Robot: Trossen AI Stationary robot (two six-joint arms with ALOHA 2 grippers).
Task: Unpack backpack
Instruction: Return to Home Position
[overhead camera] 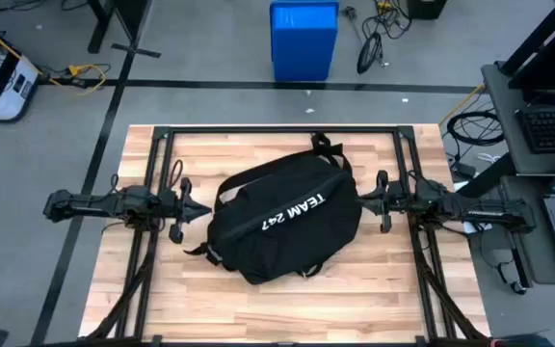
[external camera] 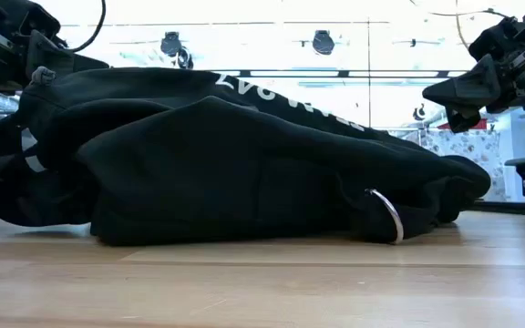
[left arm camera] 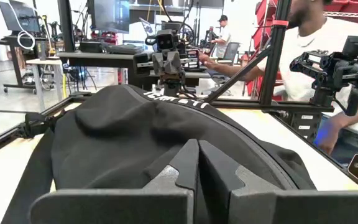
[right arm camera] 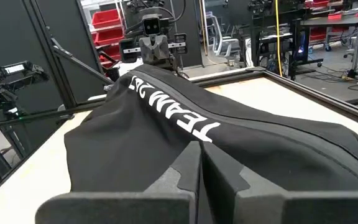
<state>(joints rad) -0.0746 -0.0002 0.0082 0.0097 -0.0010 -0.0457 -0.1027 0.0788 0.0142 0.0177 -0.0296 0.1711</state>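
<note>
1. Fingers (left arm camera: 173,177) of the left gripper (overhead camera: 200,213) are pressed together tip to tip and hold nothing. The gripper hangs level above the wooden table (overhead camera: 133,289) and points across it. Black fabric rises just ahead of the closed tips, a little below them.
2. Between the two sets of fingertips lies the backpack (overhead camera: 282,217), flat on the middle of the table with its printed side up. Its long axis runs on a slant. The nearer, lower end sits just in front of the left fingers, and the farther end sits beside the right fingers. The white "TEAM 247" lettering (overhead camera: 292,210) follows that slant. A black strap loop (overhead camera: 321,146) sticks out past the far edge. In the low view a metal ring (external camera: 386,214) shows on the side nearest the camera.
3. Opposite, the right gripper (overhead camera: 366,198) hangs level and faces the left one over the bag. Its fingers (right arm camera: 179,177) are also closed on each other and hold nothing. The lettered fabric spreads directly ahead of and beneath the tips.
</note>
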